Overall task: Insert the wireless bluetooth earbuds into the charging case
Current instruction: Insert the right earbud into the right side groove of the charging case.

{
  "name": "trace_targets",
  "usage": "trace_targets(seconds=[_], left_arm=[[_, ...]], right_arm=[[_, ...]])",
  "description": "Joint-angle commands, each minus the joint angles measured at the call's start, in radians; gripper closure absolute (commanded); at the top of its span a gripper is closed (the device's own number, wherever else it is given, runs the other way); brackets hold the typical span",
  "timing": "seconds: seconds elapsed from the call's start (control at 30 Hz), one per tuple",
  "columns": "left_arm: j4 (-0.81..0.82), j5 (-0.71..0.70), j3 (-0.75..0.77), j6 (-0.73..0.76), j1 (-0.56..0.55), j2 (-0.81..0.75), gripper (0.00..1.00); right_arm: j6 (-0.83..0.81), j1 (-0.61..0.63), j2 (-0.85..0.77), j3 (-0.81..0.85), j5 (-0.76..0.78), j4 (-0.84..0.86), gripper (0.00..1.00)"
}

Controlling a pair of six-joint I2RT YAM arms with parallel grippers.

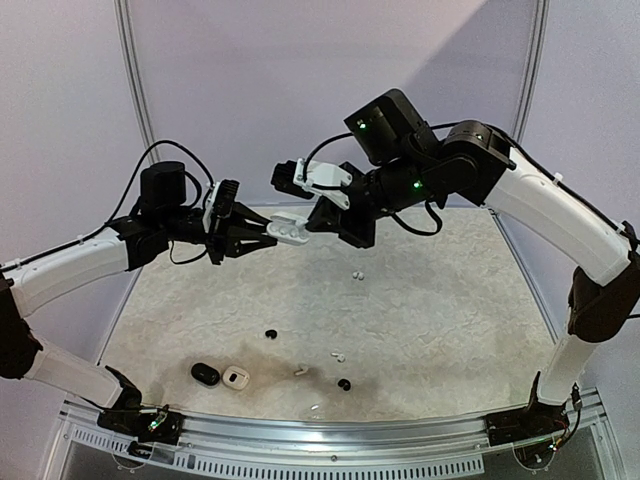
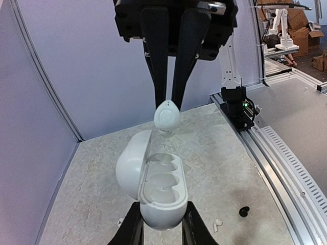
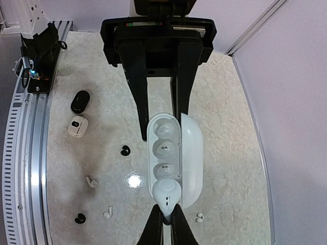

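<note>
The white oval plastic charging case has a smooth satin sheen (its moulded wells look duller). The small white teardrop plastic earbud is smooth and glossy. The black fingers are matt plastic. The beige mottled tabletop is stone-patterned, faintly reflective. The ribbed silver rail is bare metal.

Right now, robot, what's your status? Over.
Left gripper shut on open white charging case. Right gripper shut on white earbud, close to it. Nothing between.
</note>
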Motion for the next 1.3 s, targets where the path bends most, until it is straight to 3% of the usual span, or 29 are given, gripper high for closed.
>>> trace_targets(seconds=[0.0, 0.7, 1.1, 1.27], left_arm=[[0.006, 0.010, 0.024, -0.005, -0.014, 0.021, 1.00], [0.034, 0.014, 0.010, -0.032, -0.014, 0.021, 1.00], [0.040, 0.011, 0.000, -0.038, -0.014, 0.016, 1.00], [0.061, -0.009, -0.010, -0.112, -0.011, 0.014, 1.00]], right_arm=[[-0.018, 0.009, 0.031, 0.023, 0.023, -0.026, 1.00], [-0.027, 0.007, 0.094, 0.055, 0.105, -0.042, 1.00], [-0.021, 0.007, 0.117, 0.077, 0.125, -0.049, 0.78], [0.001, 0.008, 0.104, 0.078, 0.134, -0.032, 0.76]])
